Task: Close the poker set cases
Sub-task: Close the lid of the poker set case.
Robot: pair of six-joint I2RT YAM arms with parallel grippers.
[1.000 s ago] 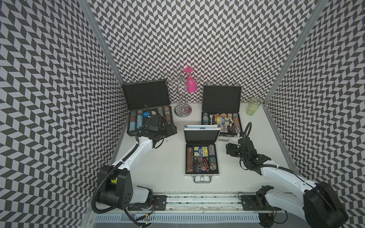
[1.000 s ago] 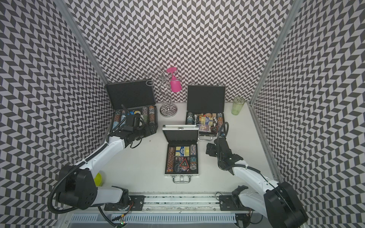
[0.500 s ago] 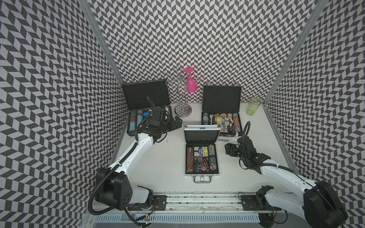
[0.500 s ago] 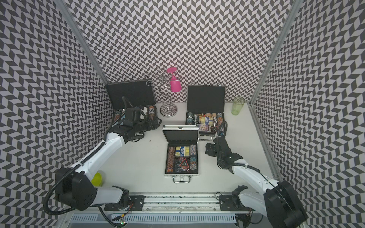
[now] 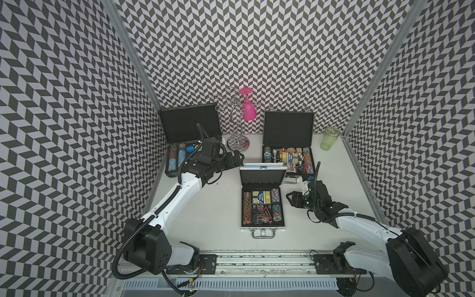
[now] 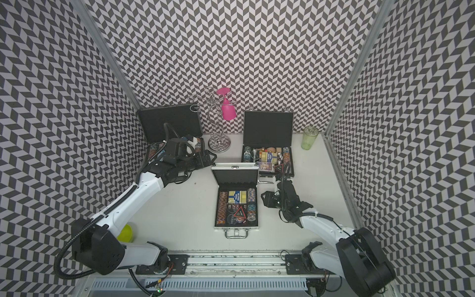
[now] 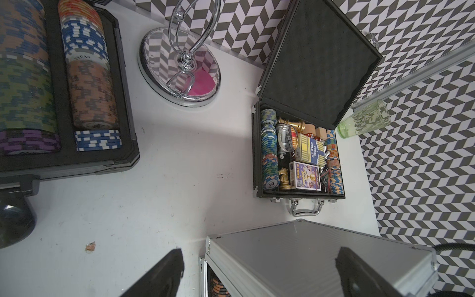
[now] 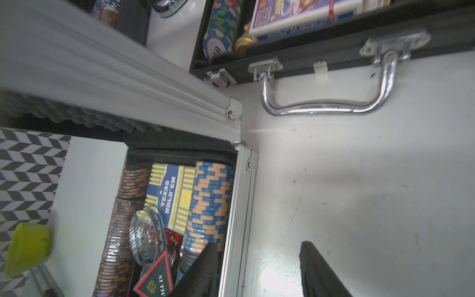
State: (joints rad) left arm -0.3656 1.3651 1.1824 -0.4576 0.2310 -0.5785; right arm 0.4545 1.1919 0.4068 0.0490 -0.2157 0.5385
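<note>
Top views: seeing all three poker set cases with lids up, in both top views. Finding the small ribbed silver case (image 5: 262, 203) just ahead of the left gripper (image 5: 237, 159) and just ahead of the right gripper (image 5: 291, 201), i.e. between the two. Placing the large dark-grey case (image 5: 190, 123) under and behind the left gripper, and the flat black case (image 5: 288, 128) off to the right gripper's side, farther out.

Left wrist: spread wide, holding nothing, with the silver lid's ribbed back lined up between the fingers (image 7: 159, 277). Reading "VEGAS" on a dark-grey-case chip (image 7: 82, 57), "10" on a black-case chip (image 7: 271, 183), "TEXAS HOLD'EM" on a card box (image 7: 309, 149).

Right wrist: half-spread, clamping nothing; straddling the silver case's side rail, one finger over chips, one over the worktop (image 8: 359, 180). Reading "TEXAS HOLD'EM" on a second card box (image 8: 172, 195), "ALL IN" on a triangular marker (image 8: 154, 280). Noting the black case's chrome handle (image 8: 323, 102) flat on the worktop ahead.

Handling, as judgement: stiff metal shells, slick ribbing, so push rather than pinch. Probably chip-heavy bases, unlikely to skid; light hinged lids. Suggest pressing the lid's upper back or free edge, forward and down. Watch for tall pieces in the black case fouling its lid.
</note>
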